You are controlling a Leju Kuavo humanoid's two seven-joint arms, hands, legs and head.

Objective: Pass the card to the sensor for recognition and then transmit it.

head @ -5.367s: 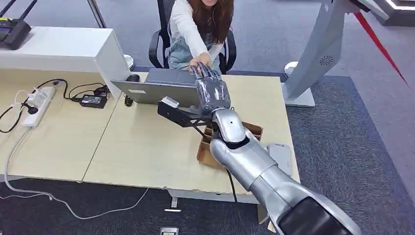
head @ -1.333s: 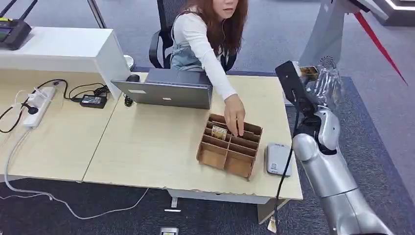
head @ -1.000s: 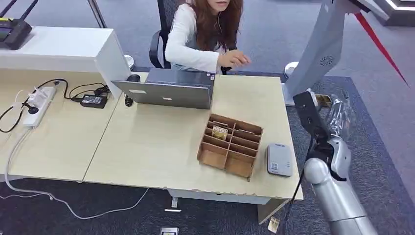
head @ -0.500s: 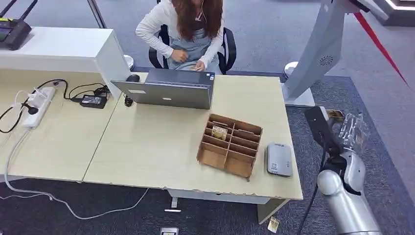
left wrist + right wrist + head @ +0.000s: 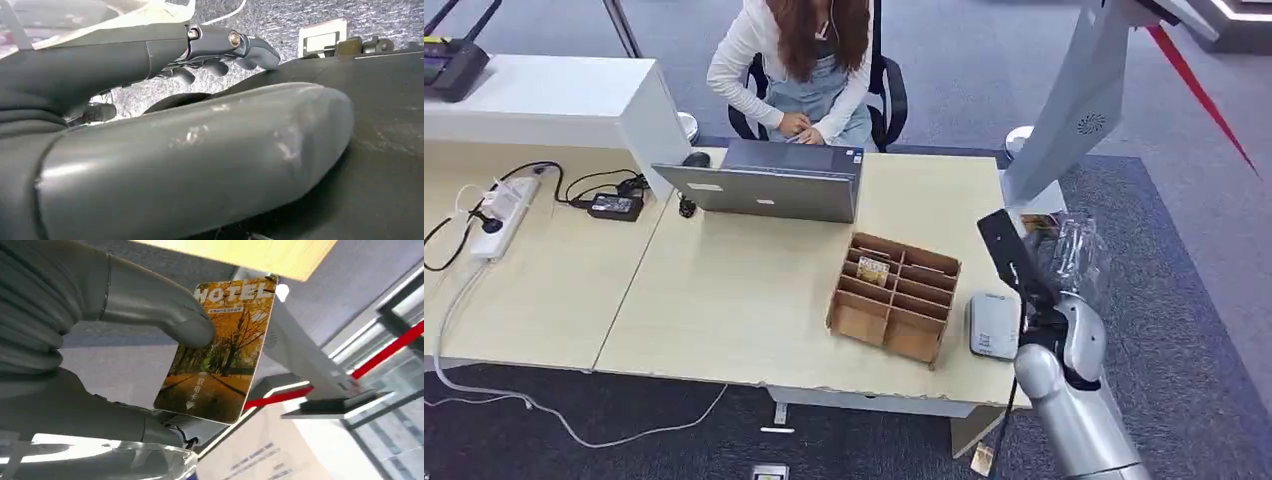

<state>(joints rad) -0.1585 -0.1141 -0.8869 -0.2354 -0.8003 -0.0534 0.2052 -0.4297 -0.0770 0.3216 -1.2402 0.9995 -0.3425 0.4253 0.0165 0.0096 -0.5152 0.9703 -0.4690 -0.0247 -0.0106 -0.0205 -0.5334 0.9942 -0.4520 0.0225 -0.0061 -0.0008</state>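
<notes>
My right hand (image 5: pixel 1074 252) is raised just past the table's right edge, above and behind the grey card sensor (image 5: pixel 994 325) lying flat near that edge. It pinches a hotel card (image 5: pixel 225 350) with an autumn-tree picture between the thumb (image 5: pixel 150 305) and the fingers below it. In the head view the card (image 5: pixel 1040 222) shows as a small brown patch beside the blurred hand. My left hand (image 5: pixel 190 150) hangs low over the carpet with its fingers (image 5: pixel 225 45) stretched out and nothing in it.
A cardboard organiser (image 5: pixel 894 297) with a card in one compartment (image 5: pixel 871 270) stands left of the sensor. A person (image 5: pixel 804 60) sits behind an open laptop (image 5: pixel 764 185). A white stand (image 5: pixel 1074 100) rises at the table's back right. Cables and a power strip (image 5: pixel 504 215) lie far left.
My right arm, holding the card, swung out right past the table, then came back left toward the sensor. The person drew the arm back from the organiser to the laptop.
</notes>
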